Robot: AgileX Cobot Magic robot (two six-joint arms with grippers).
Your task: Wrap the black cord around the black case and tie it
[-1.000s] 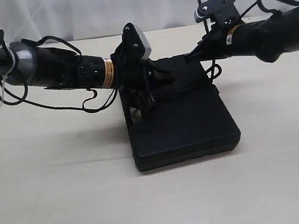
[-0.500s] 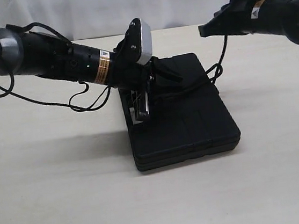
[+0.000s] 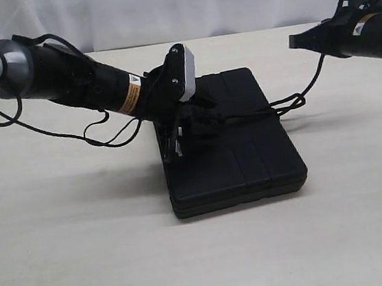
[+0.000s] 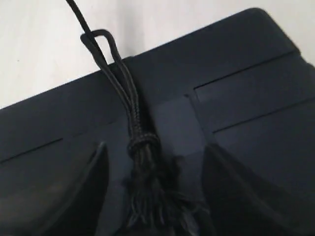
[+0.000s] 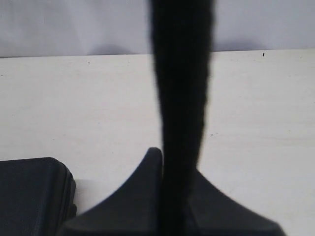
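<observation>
Pincers differ here: the left pincer (image 4: 156,147) hangs spread over the black case (image 4: 246,88), its fingers (image 4: 83,196) either side of the black cord (image 4: 123,88), whose frayed knot (image 4: 143,145) lies on the lid between them. In the exterior view this pincer sits at ten o'clock of the case, which rests flat on the table (image 3: 86,251). The cord crosses the lid, leaves it at two o'clock in a loose loop, and climbs to the right pincer (image 3: 294,40), held off the case at two o'clock and pressed together on the cord
</observation>
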